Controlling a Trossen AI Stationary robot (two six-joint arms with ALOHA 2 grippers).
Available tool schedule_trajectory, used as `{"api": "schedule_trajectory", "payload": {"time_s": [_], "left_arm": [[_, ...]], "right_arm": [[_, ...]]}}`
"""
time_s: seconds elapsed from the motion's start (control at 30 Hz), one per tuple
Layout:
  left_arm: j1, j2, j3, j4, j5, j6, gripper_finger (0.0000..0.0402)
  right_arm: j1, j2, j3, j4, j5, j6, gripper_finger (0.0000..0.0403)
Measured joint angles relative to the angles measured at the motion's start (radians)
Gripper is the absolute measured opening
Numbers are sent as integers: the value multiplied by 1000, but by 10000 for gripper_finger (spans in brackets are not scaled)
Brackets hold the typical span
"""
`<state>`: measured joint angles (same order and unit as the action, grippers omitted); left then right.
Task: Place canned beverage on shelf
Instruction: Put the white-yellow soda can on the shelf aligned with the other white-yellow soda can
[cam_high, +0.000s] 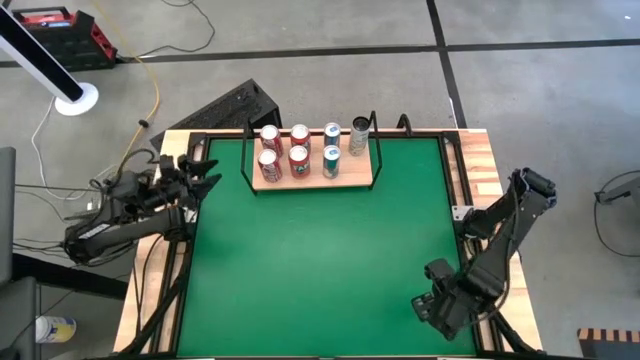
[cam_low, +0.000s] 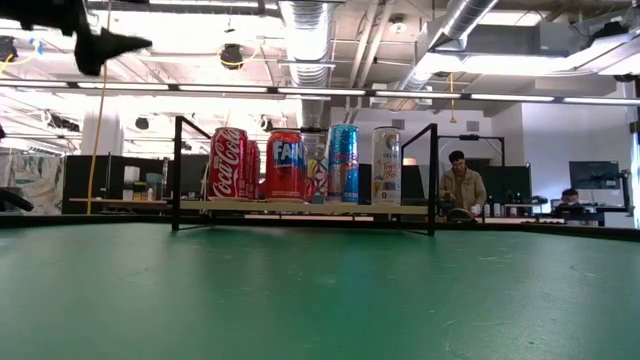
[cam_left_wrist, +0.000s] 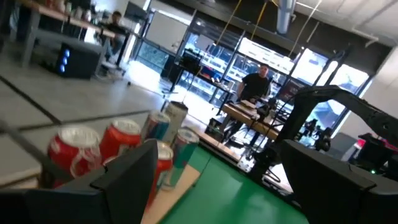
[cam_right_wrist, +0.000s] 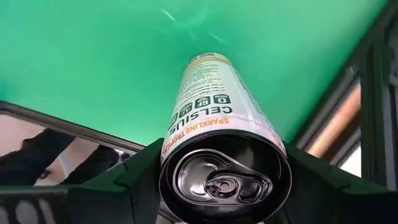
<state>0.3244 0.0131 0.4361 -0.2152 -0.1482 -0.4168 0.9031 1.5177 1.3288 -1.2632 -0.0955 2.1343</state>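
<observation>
Right gripper (cam_right_wrist: 224, 186) sits low at the near right corner of the green table (cam_high: 320, 260), its fingers closing around a slim white can (cam_right_wrist: 217, 118). Left gripper (cam_high: 205, 172) hovers spread open beside the shelf (cam_high: 312, 178), seven cans aboard.

Bright overhead light; blurred left wrist view.
</observation>
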Motion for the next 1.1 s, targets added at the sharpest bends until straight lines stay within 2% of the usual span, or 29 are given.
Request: {"api": "schedule_trajectory", "payload": {"time_s": [0.2, 0.67, 1.1], "left_arm": [[0, -8, -66, 6, 5, -64, 322], [0, -8, -68, 35, -19, -48, 322], [0, -8, -68, -58, 12, -67, 322]], "right_arm": [[-150, 0, 82, -67, 58, -199, 279], [-606, 6, 281, -131, 246, -749, 280], [-1018, 83, 456, -141, 253, -1171, 280]]}}
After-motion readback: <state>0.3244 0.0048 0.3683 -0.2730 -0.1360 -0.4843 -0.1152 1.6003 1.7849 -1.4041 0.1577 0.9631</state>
